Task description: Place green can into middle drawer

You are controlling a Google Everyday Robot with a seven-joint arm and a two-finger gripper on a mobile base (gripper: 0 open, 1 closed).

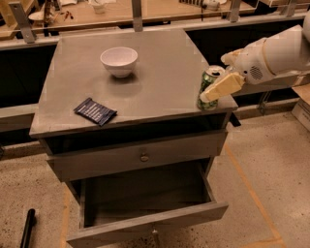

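Note:
The green can (208,83) stands upright on the right front corner of the grey cabinet top (160,77). My gripper (216,90) is at the can, with its cream-coloured part lying across the can's right front side. The white arm (276,53) reaches in from the right. The middle drawer (145,193) is pulled open below, and its dark floor is bare. The can is above and to the right of the drawer's opening.
A white bowl (119,60) and a dark blue packet (95,111) lie on the cabinet top. The upper drawer front with a small knob (144,157) is closed. A black rod (27,228) lies on the floor at the lower left. Workbenches (121,12) stand behind.

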